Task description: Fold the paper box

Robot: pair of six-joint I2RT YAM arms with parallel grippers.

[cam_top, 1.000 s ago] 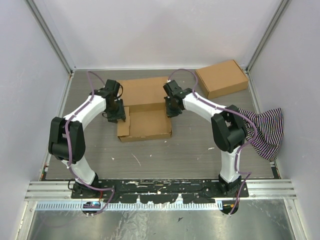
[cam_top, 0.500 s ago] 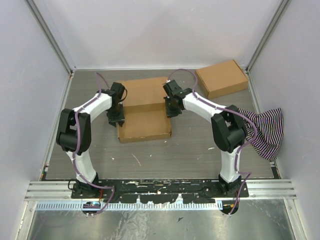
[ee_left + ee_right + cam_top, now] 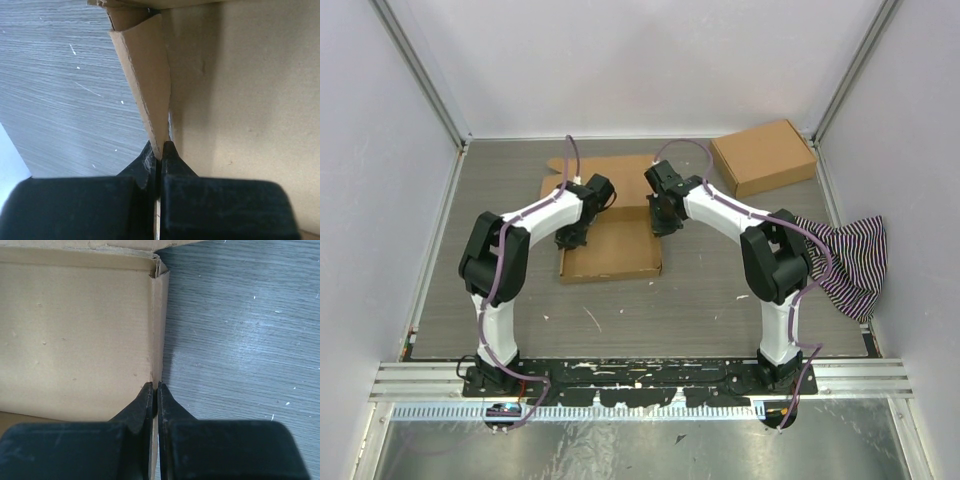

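The left tool (image 3: 161,148) and right tool (image 3: 155,386) clench opposite edges of the paper box (image 3: 615,255).

The left arm (image 3: 545,210) and the right arm (image 3: 725,212) are built alike: smooth white tubular links joined by bulky black joint housings (image 3: 485,262) with rounded shells. A thin purple cable (image 3: 570,158) loops along each arm and runs down the white upright link to the foot. Both arms are mounted on a flat black base plate (image 3: 640,372), scuffed with pale marks, which lies on a ribbed aluminium rail (image 3: 880,378). Up close, the left fingers (image 3: 139,171) are matt black wedges, broad at the root and tapering to a thin tip, flecked with dust. The right fingers (image 3: 140,407) have the same black tapered shape above a blocky black body.
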